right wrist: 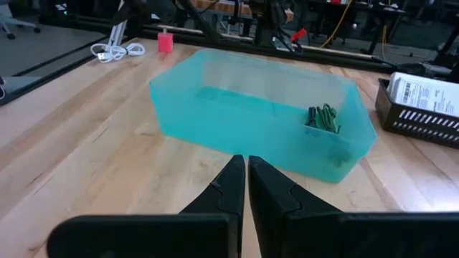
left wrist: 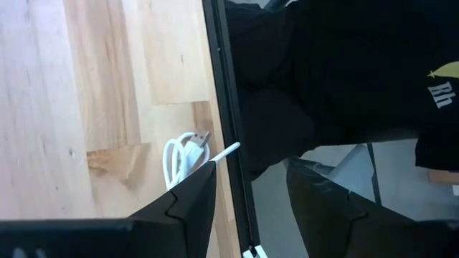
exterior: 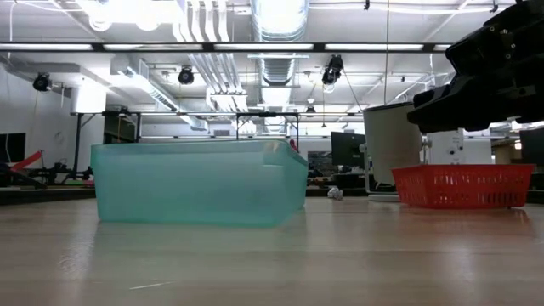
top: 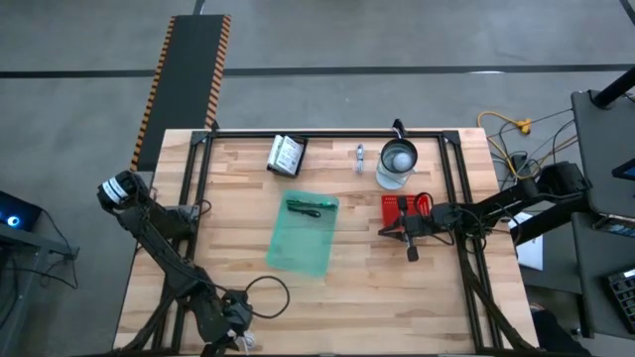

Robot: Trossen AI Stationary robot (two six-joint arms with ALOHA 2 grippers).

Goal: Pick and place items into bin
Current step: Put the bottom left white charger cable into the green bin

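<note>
High view is showing the left end effector (top: 236, 315), fingers narrowly parted, hovering near the coiled cable (top: 241, 340) at the bench's near edge; probably reaching to grasp it, then carrying it to the green bin (top: 304, 234).

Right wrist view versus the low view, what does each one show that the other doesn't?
Only the right wrist view looks into the teal bin, showing a green item inside at one end, plus a white coiled cable, a pink bit, a black tray of white packets, and the right gripper with fingers together. Only the low view shows the red basket and a white container behind it. Both show the teal bin on the wooden table.
</note>
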